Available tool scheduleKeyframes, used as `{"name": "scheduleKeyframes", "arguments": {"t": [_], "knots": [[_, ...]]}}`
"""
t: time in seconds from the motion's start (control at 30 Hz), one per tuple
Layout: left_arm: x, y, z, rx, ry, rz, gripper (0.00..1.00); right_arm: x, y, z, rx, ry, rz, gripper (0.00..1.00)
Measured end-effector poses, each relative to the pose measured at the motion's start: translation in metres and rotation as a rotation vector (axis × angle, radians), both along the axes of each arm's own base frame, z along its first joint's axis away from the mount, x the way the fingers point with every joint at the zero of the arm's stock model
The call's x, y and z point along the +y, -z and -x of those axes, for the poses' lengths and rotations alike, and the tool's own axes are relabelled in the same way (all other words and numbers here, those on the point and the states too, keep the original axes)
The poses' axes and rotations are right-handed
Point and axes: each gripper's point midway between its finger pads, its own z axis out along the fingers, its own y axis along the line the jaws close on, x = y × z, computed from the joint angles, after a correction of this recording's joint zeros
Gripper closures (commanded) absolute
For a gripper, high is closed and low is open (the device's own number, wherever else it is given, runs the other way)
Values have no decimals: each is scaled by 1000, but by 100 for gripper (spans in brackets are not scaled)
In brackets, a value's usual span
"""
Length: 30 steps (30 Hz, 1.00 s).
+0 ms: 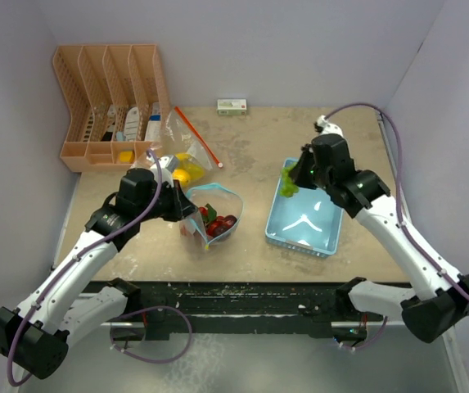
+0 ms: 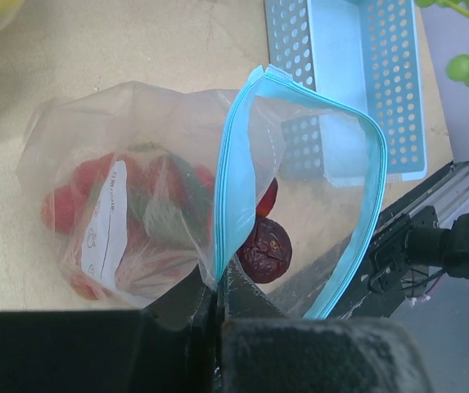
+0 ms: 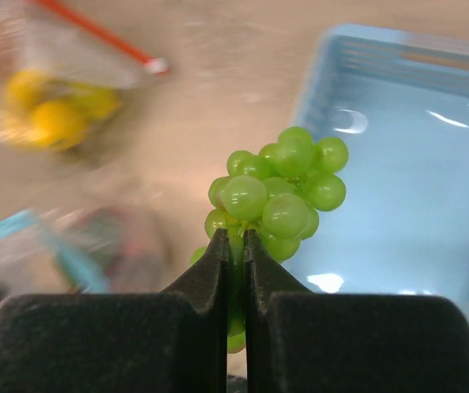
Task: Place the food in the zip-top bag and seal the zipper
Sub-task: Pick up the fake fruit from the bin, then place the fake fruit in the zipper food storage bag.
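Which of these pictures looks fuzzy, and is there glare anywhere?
Right wrist view: the green grapes are sharp, everything behind is blurred, and white glare spots sit on the blue basket. Left wrist view: the zip-top bag is sharp, though its film clouds the food inside. Top external view: even light, soft shadows, no blur.

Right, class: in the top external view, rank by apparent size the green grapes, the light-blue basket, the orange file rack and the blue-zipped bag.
1. orange file rack
2. light-blue basket
3. blue-zipped bag
4. green grapes, clearly smallest
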Motion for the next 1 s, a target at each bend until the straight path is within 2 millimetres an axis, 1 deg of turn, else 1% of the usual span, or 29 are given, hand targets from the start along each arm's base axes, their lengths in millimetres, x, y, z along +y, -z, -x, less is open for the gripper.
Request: {"name": "scheduleKeyframes", "arguments": {"t": [0.07,0.17,0.23,0.3,0.37,0.47,0.53,0.6,0.7,0.77,0.8,0.83,0.87,0.97,1.0], "knots": [[0,0,0,-1,-3,-1,100,40,-31,11,-69,-129,-55,100],[1,1,-1,-1,-11,-4,100,89,-66,35,-147,-301,-138,100],[2,1,-2,0,-17,-6,100,117,-82,50,-184,-400,-186,100],[2,2,-2,1,-20,-8,100,138,-88,62,-200,-477,-215,100],[3,3,-2,1,-22,-9,100,157,-87,73,-200,-542,-225,100],[5,5,0,2,-25,-10,100,186,-78,89,-183,-634,-224,100],[5,5,1,2,-27,-10,100,199,-71,97,-169,-675,-224,100],[5,4,1,2,-27,-10,100,206,-66,103,-155,-705,-227,100],[5,4,1,2,-29,-10,100,209,-63,103,-150,-712,-227,100],[5,4,1,4,-31,-7,100,212,-59,100,-145,-712,-218,93],[5,4,1,5,-32,-6,100,213,-56,99,-140,-712,-212,87],[5,4,1,6,-33,-5,100,215,-50,97,-128,-711,-199,76],[5,4,2,9,-36,-2,100,217,-44,96,-117,-711,-188,68],[5,3,2,7,-37,0,100,223,-21,91,-74,-719,-141,53],[5,3,2,6,-37,0,100,224,-16,90,-66,-720,-132,49]]}}
